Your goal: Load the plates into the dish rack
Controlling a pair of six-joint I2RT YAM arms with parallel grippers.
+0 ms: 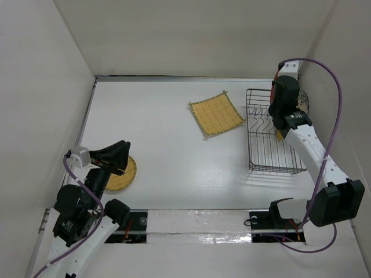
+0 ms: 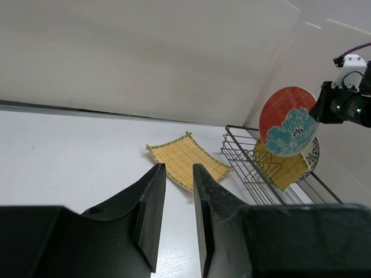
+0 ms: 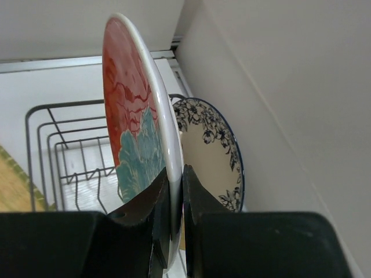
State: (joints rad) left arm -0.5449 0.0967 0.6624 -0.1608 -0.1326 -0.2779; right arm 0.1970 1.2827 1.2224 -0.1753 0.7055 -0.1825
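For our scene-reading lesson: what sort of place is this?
Likely a robot test booth: plain white walls box in the table, with a left arm and a right arm bolted at its near edge.

Round bamboo plate (image 1: 128,172) — partly hidden.

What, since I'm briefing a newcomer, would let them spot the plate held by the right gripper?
Find the dark wire dish rack on the right of the table. Over its far end the right gripper pinches the red plate upright by its rim. Its teal flower on red sets it apart from the white blue-patterned plate behind it and the yellow woven plate below.
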